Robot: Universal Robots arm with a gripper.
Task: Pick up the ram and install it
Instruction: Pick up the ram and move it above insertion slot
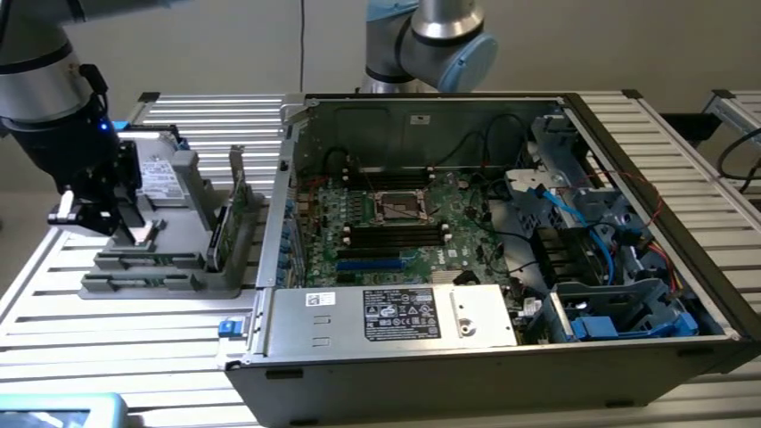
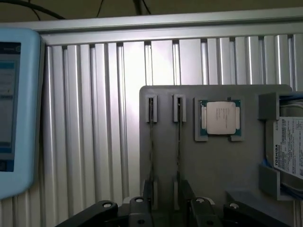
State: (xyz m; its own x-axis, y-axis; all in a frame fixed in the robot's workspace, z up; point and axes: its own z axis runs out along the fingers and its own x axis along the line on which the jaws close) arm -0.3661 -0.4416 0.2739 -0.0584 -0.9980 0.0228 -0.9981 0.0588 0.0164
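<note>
**Ram waits in its holder**

We see the ram [image 2: 179, 142] [image 1: 219, 239] as a thin dark stick on edge in the gray holder [image 2: 218, 165], outside the computer case [image 1: 476, 379]. The arm [image 1: 36, 80] points down over the holder, with the gripper [image 2: 166, 191] [image 1: 113, 227] spread apart and empty.

Silver-grey arm [image 1: 36, 76] with pale blue joint caps [image 1: 470, 58], matte black tool [image 1: 105, 214].

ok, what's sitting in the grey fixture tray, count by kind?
ram sticks: 2
processor chip: 1
hard drive: 1
circuit card: 1
Total: 5
</note>
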